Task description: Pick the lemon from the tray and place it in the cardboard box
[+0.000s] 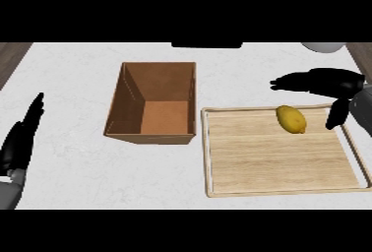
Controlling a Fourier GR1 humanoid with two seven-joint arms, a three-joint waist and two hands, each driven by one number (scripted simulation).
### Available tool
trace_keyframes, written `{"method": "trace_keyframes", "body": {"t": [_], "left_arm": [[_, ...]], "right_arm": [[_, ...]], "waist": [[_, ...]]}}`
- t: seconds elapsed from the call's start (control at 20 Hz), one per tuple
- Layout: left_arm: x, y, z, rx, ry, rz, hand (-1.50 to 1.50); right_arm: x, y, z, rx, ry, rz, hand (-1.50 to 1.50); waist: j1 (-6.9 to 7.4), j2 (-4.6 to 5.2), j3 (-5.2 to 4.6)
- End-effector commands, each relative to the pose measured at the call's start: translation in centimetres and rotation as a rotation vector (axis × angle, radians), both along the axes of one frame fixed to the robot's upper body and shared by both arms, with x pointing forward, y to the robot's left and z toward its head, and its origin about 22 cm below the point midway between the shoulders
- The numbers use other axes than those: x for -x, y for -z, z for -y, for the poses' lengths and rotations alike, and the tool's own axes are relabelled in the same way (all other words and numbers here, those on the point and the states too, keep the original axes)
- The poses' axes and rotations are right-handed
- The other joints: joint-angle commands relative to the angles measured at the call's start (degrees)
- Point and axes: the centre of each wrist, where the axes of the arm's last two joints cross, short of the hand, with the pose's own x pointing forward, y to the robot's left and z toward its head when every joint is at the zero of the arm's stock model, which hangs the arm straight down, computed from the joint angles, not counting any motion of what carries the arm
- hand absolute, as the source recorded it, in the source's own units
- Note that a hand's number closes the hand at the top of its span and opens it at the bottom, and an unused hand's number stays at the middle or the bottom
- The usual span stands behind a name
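A yellow lemon [291, 119] lies on the wooden tray [276, 167], near the tray's far right corner. My right hand [323, 81] hovers just beyond and to the right of the lemon, open, with its fingers stretched left and the thumb [336, 114] hanging down beside the fruit without touching it. The open cardboard box [154, 102] stands to the left of the tray, and nothing shows inside it. My left hand [22, 140] rests open at the left edge of the view, fingers pointing up.
The white marbled counter [80, 74] runs around the box and tray. A pale rounded object [323, 47] pokes in at the far right top. Dark wood [11, 54] borders the counter's far left and right corners.
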Motion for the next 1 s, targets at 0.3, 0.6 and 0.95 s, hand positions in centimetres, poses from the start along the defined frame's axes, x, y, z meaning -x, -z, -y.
{"method": "trace_keyframes", "body": {"t": [0.3,0.6,0.95], "left_arm": [[-0.6,-0.8,0.0,-0.018,-0.016,-0.003,0.0],[0.7,0.0,-1.4,-0.002,-0.027,0.004,0.0],[1.4,0.4,-0.3,0.005,-0.026,-0.014,0.0]], "right_arm": [[-0.2,0.0,-2.8,-0.087,-0.159,-0.137,-1.5],[1.0,-0.1,-0.7,-0.087,-0.165,-0.155,-1.5],[1.7,2.0,-2.5,0.031,-0.092,-0.123,-1.5]], "waist": [[-1.07,-0.36,-0.03],[-0.94,-0.46,-0.05],[-0.76,-0.44,-0.02]]}}
